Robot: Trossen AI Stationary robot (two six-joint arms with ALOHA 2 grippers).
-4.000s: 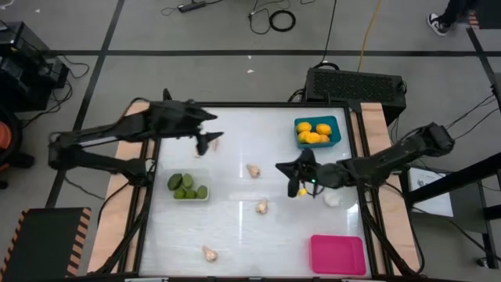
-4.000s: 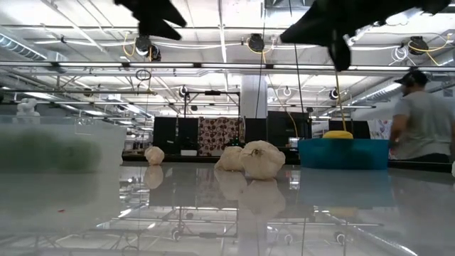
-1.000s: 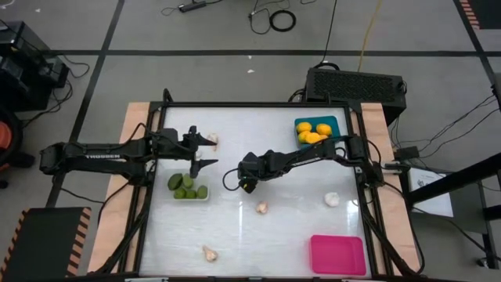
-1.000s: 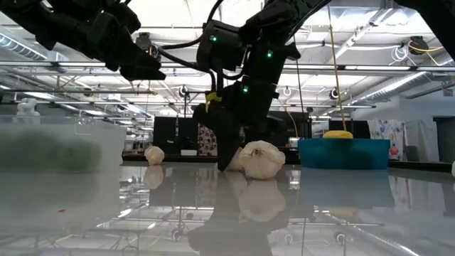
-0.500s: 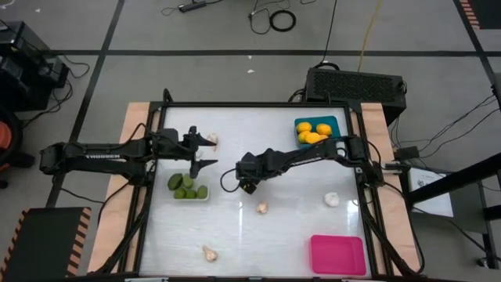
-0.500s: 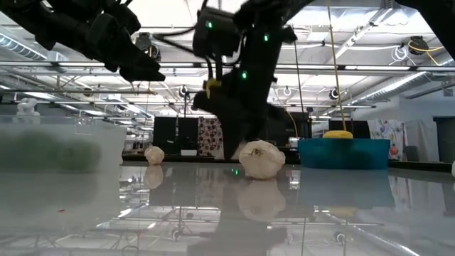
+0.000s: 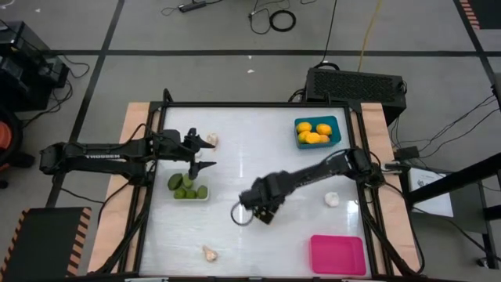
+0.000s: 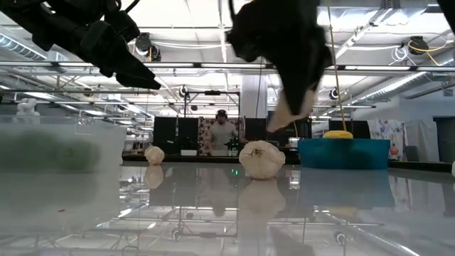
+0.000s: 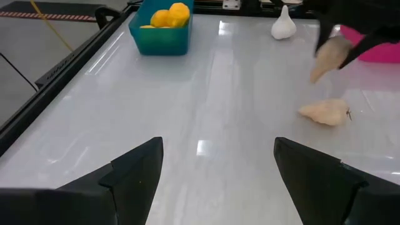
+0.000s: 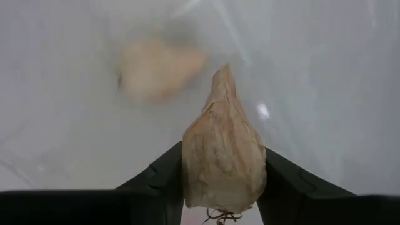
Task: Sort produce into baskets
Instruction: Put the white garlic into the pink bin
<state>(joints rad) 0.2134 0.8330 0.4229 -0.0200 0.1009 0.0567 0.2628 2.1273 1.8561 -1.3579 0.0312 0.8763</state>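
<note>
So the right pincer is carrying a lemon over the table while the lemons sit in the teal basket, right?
Not a lemon. The right wrist view shows the right pincer shut on a garlic bulb. The lemons do sit in the teal basket.

Both arms are dark, near-black, built of slim jointed segments. The left arm (image 7: 102, 155) carries white lettering along its long forearm segment; the text reads "TROSSEN". A dark cable runs beside that arm toward the table edge. The right arm (image 7: 329, 168) has a thicker rounded housing near its wrist, and a thin dark cable forms a loop beside the right gripper (image 7: 262, 210). The left gripper (image 9: 215, 169) has two broad, flat, matte black fingers (image 9: 134, 169) with angled edges. The right gripper's fingers (image 10: 284, 181) are likewise matte black and smooth-faced.
</note>
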